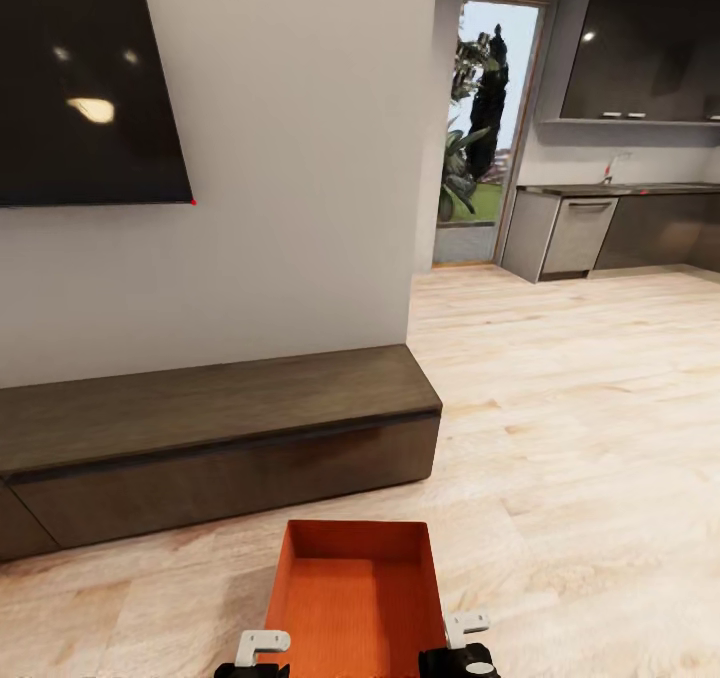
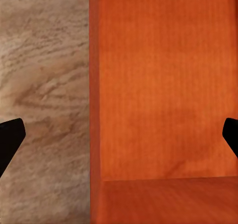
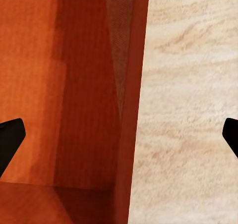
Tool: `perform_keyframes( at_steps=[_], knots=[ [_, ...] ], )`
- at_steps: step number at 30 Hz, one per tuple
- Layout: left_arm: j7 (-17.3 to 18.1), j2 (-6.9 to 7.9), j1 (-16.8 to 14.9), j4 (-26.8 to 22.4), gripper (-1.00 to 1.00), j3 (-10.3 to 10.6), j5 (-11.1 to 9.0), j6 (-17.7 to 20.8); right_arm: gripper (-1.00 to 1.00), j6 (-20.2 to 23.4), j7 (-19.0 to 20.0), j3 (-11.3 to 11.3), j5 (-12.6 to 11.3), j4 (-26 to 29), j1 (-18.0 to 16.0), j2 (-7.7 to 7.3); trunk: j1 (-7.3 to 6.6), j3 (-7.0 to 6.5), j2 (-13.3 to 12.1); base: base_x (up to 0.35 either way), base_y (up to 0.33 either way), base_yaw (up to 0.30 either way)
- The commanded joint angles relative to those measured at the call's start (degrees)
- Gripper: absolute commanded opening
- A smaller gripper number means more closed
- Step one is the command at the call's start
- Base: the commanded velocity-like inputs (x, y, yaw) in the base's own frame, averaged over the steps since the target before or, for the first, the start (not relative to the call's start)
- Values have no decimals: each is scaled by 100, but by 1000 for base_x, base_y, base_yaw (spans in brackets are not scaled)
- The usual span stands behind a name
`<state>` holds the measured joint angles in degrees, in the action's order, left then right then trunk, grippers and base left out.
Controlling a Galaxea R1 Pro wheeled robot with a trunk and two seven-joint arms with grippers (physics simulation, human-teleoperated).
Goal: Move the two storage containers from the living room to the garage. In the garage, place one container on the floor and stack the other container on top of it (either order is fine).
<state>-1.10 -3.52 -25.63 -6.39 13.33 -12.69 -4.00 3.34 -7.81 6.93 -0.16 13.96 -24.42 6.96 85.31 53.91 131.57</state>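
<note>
Orange bin (image 1: 355, 598) on wood floor (image 1: 580, 438) by cabinet (image 1: 210, 428); left gripper (image 2: 119, 135) & right gripper (image 3: 119, 135) spread wide, each straddling a side wall, not clamped

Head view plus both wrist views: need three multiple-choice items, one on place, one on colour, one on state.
1. Where is the storage container?
A. on the dark-brown cabinet
B. above the wood plank floor, in front of the cabinet
C. on the kitchen counter

2. What colour is the container?
A. orange-red
B. blue
C. grey

3. How do the jaws of both grippers stand?
A. shut on nothing
B. apart, one on each side of a container wall
C. folded back behind the arms

Key: 1 B, it sits low in the head view over the wood plank floor, before the cabinet. 2 A, orange-red in all views. 3 B, the left gripper and right gripper each straddle a wall.
</note>
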Motion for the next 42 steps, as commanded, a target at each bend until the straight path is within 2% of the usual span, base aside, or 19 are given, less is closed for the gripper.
perform_keyframes(
  at_steps=[1, 26, 30, 37, 42],
  knots=[
    [-14, 0, -6, 6, 100, 48, -55, -20, 100, 35, -36, 45, -2, 9, -1, -2, 21, 23, 44, 0, 0, 0],
    [-49, 8, -11, 15, 100, 34, -51, 3, 100, 35, -36, 50, -2, 10, -1, -2, 43, 41, 84, 0, 0, 0],
    [-50, 10, -11, 15, 100, -10, -50, 4, 100, 35, -36, 46, -2, 10, -1, -2, 131, 113, 244, 0, 0, 0],
    [-56, 15, -12, 15, 100, -38, -49, 5, 100, 33, -36, 48, -2, 10, -1, -2, 131, 113, 244, 0, 0, 0],
    [-57, 12, -12, 15, 100, -41, -49, 5, 100, 28, -36, 51, -2, 10, -1, -2, 197, 167, 364, 0, 0, 0]
  ],
)
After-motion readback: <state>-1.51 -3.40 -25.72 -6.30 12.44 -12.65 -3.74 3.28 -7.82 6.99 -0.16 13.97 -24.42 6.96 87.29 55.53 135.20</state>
